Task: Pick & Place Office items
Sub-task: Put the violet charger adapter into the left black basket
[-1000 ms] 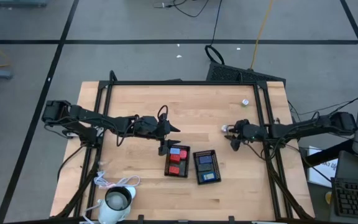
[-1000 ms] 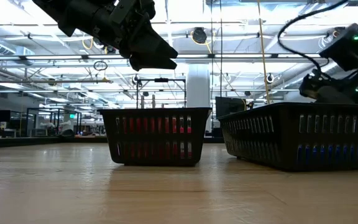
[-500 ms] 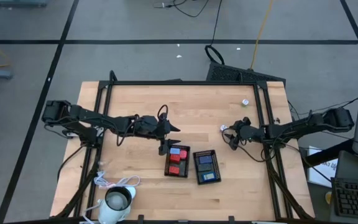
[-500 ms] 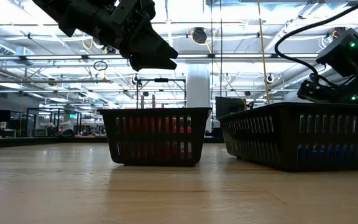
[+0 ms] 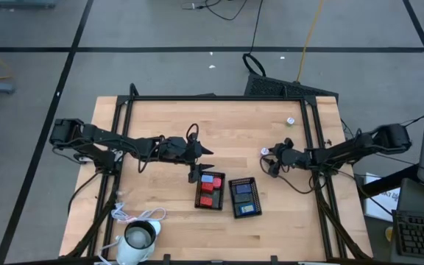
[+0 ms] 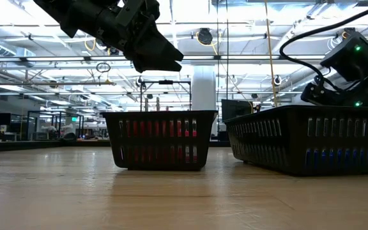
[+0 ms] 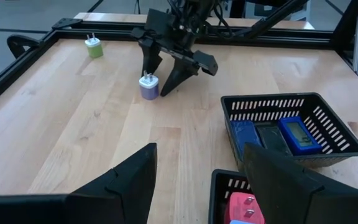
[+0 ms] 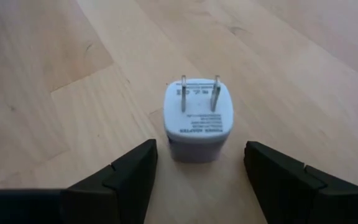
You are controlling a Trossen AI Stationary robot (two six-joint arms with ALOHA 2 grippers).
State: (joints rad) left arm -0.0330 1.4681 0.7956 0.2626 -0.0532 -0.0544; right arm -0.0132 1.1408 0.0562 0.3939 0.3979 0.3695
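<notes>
Spanning the middle of the high view, the wooden table point(image 5: 160, 213) carries everything else. Over it the left arm point(image 5: 116, 146) reaches in from nine o'clock and the right arm point(image 5: 344, 152) from three o'clock.

Near the table's centre, slightly toward six o'clock, two black trays sit side by side, close together. The left tray point(image 5: 210, 205) holds red blocks point(image 5: 207, 193) and one light blue block point(image 5: 206, 178); the right tray point(image 5: 255, 197) holds dark blue blocks point(image 5: 244, 197). In the low view both trays show as mesh-walled baskets.

At the table's seven o'clock corner stands a white cup-like thing point(image 5: 138, 240) with a cord.

The left gripper point(image 5: 206, 152) hangs above the table at about eleven o'clock of the left tray, its fingers spread and holding nothing.

The right gripper point(image 7: 161, 86) is low over the wood at about one o'clock of the right tray. Its fingers are parted and straddle a pale lavender plug adapter point(image 8: 197, 118), which stands on the table with its two prongs up. In the right wrist view there is bare wood between each finger and the adapter, so the gripper has no hold on it.

A second adapter, green point(image 7: 93, 46), stands well apart near the table's one o'clock corner.
</notes>
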